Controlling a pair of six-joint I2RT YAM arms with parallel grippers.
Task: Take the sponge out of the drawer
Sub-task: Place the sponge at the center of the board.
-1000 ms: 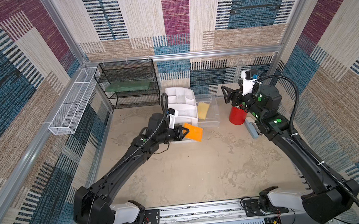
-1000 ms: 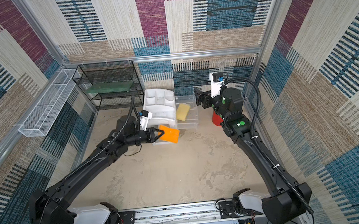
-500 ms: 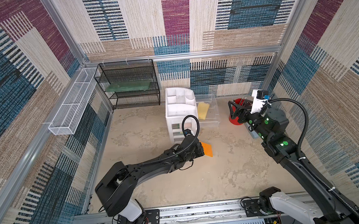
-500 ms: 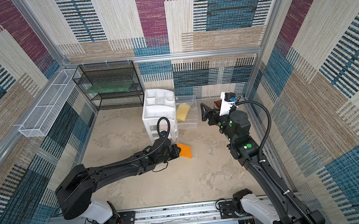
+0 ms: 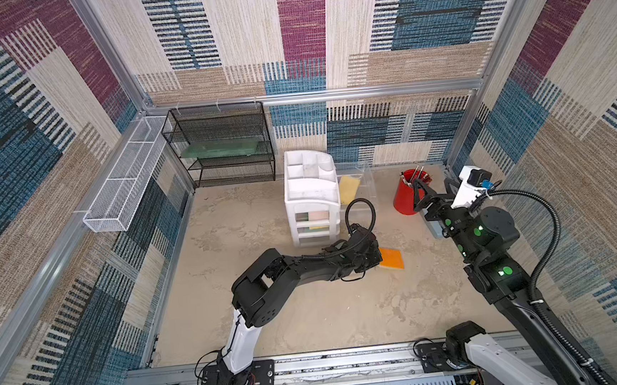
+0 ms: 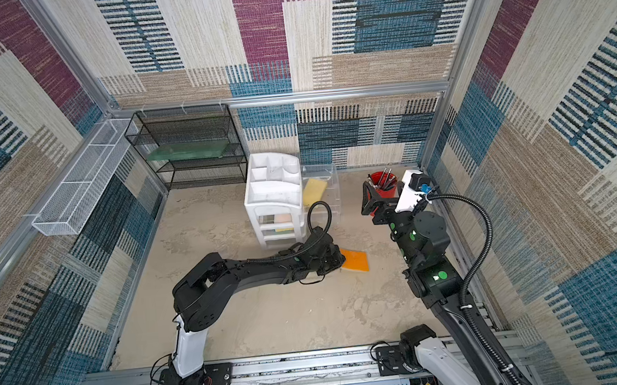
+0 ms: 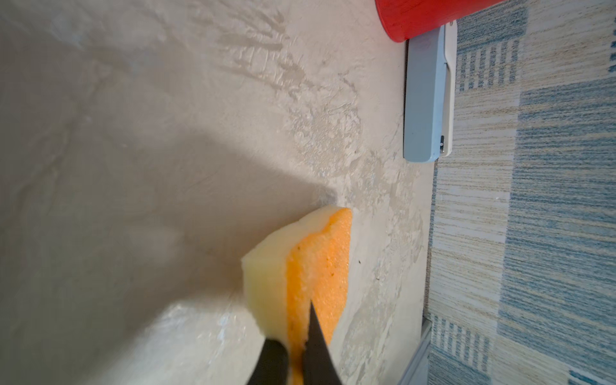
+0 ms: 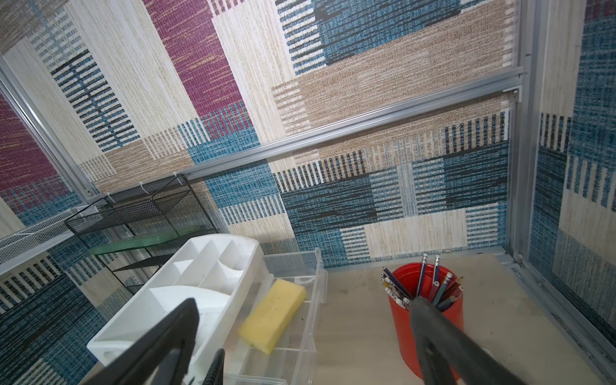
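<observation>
The sponge (image 5: pixel 391 258) (image 6: pixel 356 260), orange on one face and pale yellow on the other (image 7: pixel 300 263), is down at the table in front of and to the right of the drawer tower. My left gripper (image 7: pixel 296 336) is shut on its near end; whether the sponge rests on the table I cannot tell. The drawer tower (image 5: pixel 311 200) (image 6: pixel 276 206) is white, and its three translucent fronts look pushed in. My right gripper (image 5: pixel 431 190) (image 8: pixel 305 301) hangs open and holds nothing, up beside the red cup and well to the right of the tower.
A clear tray (image 8: pixel 300 336) beside the tower holds a yellow sponge (image 5: pixel 349 188) (image 8: pixel 273 315). A red cup of pencils (image 5: pixel 407 194) (image 8: pixel 426 320) and a grey stapler-like block (image 7: pixel 423 100) stand by the right wall. A black mesh shelf (image 5: pixel 222 147) and a white wire basket (image 5: pixel 120 184) are at the back left.
My left arm has drawn the sponge away from the tower's front, forward, to the right and down to the table. My right arm has pulled back to the right, its jaws spreading wider.
</observation>
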